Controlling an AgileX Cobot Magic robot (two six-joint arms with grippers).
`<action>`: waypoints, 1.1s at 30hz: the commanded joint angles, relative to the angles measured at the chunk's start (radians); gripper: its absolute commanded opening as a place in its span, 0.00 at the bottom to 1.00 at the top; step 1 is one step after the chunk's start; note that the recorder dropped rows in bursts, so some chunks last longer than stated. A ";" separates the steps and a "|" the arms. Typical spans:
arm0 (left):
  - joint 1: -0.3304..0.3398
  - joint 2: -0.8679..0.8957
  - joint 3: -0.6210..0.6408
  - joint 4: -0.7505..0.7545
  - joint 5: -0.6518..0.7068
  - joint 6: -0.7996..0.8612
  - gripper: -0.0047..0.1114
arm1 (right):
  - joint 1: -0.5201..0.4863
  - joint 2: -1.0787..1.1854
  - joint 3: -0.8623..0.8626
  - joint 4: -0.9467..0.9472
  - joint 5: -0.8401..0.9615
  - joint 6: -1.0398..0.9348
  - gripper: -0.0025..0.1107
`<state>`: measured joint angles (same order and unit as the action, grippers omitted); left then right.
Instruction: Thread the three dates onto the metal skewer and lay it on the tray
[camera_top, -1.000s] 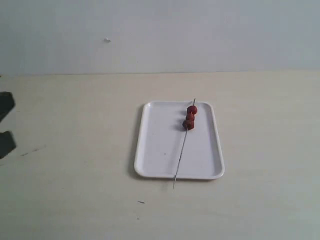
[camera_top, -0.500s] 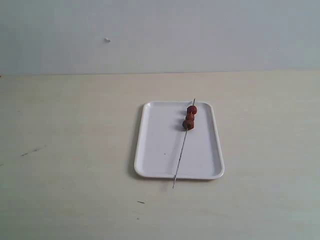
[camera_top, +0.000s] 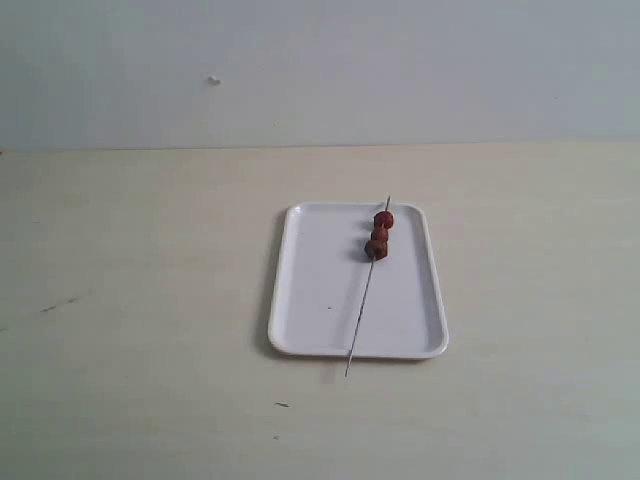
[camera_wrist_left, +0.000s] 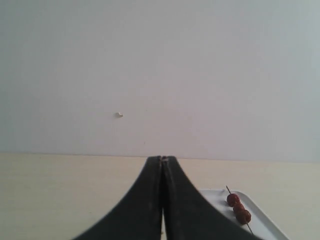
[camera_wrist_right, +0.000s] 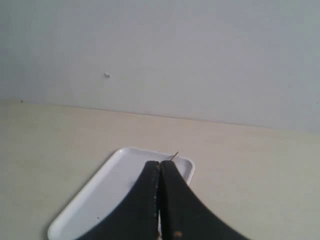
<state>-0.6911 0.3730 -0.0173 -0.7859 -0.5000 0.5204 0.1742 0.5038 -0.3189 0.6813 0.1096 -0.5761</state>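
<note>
Left arm's dark shapes are gone from the exterior view's edge since a second ago, so the task looks done. Left hand (camera_wrist_left: 161, 160) and right hand (camera_wrist_right: 159, 163) are both closed, empty. Metal skewer (camera_top: 362, 305) lies lengthwise on the tray (camera_top: 310, 300), right of its middle, near end overhanging the tray's near rim above the bench (camera_top: 150, 300). Three dates (camera_top: 379, 234), dark red-brown and touching, sit by the tray's far rim.

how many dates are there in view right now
3 dates, touching in a row on the metal skewer over the tray's far right part: farthest, middle, nearest. None seems hidden.
</note>
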 joint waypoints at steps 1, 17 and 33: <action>-0.007 -0.004 0.002 0.004 -0.002 -0.005 0.04 | 0.001 -0.003 0.005 -0.004 0.002 0.002 0.02; -0.008 -0.004 0.002 0.013 -0.036 0.126 0.04 | 0.001 -0.003 0.005 -0.002 0.002 0.002 0.02; 0.494 -0.267 0.002 0.009 0.053 0.154 0.04 | 0.001 -0.003 0.005 -0.004 0.002 0.002 0.02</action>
<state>-0.2564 0.1454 -0.0173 -0.7816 -0.4476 0.6693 0.1742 0.5038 -0.3189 0.6813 0.1096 -0.5745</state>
